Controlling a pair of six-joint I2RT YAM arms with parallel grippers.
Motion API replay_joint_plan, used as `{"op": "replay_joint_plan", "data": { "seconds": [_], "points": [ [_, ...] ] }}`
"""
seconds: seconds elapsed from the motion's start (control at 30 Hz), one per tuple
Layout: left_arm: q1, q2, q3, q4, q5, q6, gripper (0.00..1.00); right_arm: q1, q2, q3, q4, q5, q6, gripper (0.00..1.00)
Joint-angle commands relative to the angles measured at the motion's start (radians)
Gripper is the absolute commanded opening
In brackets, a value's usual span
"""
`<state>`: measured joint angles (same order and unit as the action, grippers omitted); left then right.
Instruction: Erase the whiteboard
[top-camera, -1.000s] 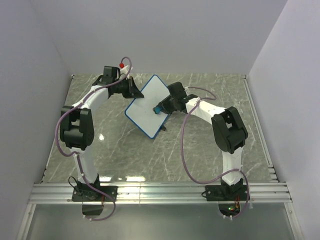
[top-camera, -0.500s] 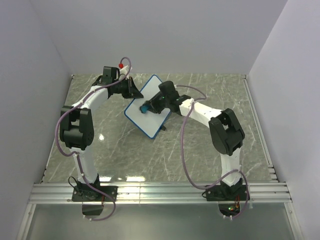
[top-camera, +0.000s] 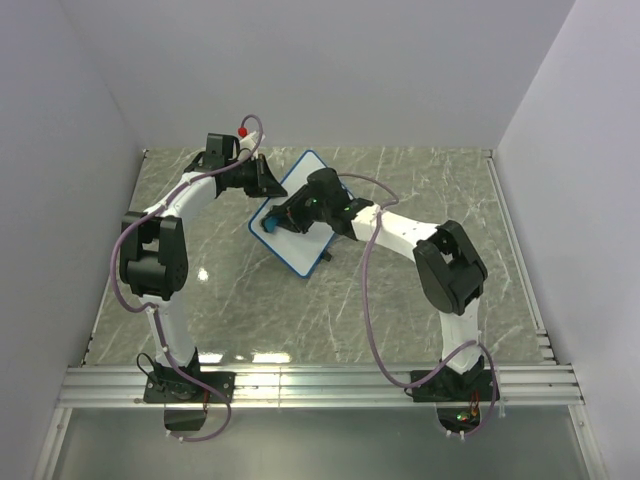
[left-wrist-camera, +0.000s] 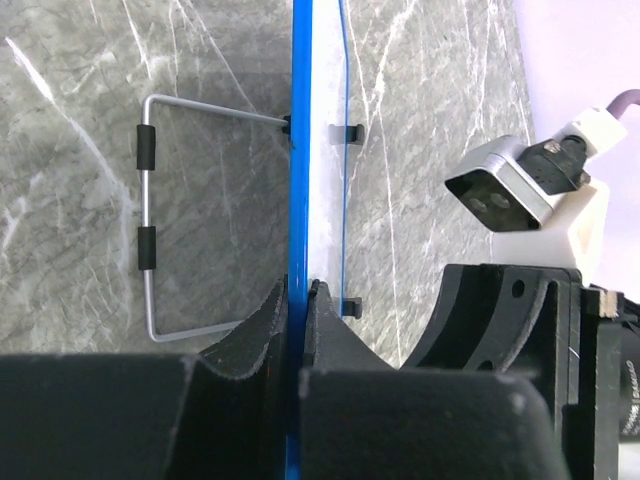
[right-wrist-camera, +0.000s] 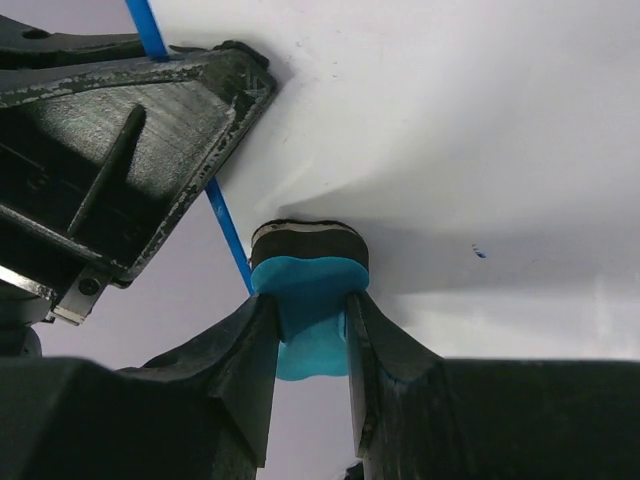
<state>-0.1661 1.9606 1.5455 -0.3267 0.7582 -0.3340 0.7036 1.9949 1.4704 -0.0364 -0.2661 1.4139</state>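
1. Top view: a small white whiteboard with a thin blue frame (top-camera: 300, 248) stands tilted near the middle of the grey marbled surface (top-camera: 420, 300). The left fingers (top-camera: 266, 178) grip its far left edge. The right fingers (top-camera: 283, 216) press a small blue eraser block (top-camera: 268, 226) onto the board near its left corner. Open surface lies all around, and the walls are well apart.
2. Left wrist view: seen edge-on, the whiteboard (left-wrist-camera: 300, 150) is pinched at its frame by the left fingers (left-wrist-camera: 278, 318), which are pressed together on it. A bent metal wire stand (left-wrist-camera: 147, 220) props the board from behind. A firm hold here should brace the board against the wiping push.
3. Right wrist view: the right fingers (right-wrist-camera: 258, 350) pinch the eraser block (right-wrist-camera: 310, 300), its dark pad flat on the whiteboard (right-wrist-camera: 480, 120). A tiny blue mark (right-wrist-camera: 480, 252) lies to the right. The left fingers (right-wrist-camera: 130, 130) and the frame are just beside the eraser. Clear room lies rightward, so a flat, even stroke that way seems best.
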Motion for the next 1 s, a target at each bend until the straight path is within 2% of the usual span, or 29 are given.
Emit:
{"op": "replay_joint_plan", "data": {
  "seconds": [0.0,0.13,0.23,0.47,0.7,0.83,0.97],
  "points": [
    [-0.046,0.012,-0.027,-0.109,-0.033,0.055,0.0,-0.01,0.045,-0.068,-0.129,0.031,-0.032,0.0],
    [-0.047,0.014,-0.022,-0.112,-0.033,0.059,0.0,-0.052,0.035,-0.03,-0.362,0.171,-0.093,0.0],
    [-0.046,0.02,-0.018,-0.11,-0.026,0.056,0.0,-0.091,0.015,-0.048,-0.436,0.237,-0.101,0.0],
    [-0.046,0.024,-0.022,-0.103,-0.02,0.053,0.0,-0.15,-0.033,-0.131,-0.336,0.263,-0.066,0.0],
    [-0.047,0.018,-0.018,-0.12,-0.02,0.064,0.0,-0.162,0.065,0.085,-0.392,0.265,-0.072,0.0],
    [-0.046,0.0,-0.024,-0.123,-0.023,0.066,0.0,-0.171,0.056,0.108,-0.37,0.255,-0.085,0.0],
    [-0.047,-0.012,-0.039,-0.117,-0.033,0.064,0.0,-0.197,-0.046,0.064,-0.346,0.264,-0.156,0.0]
  ]
}}
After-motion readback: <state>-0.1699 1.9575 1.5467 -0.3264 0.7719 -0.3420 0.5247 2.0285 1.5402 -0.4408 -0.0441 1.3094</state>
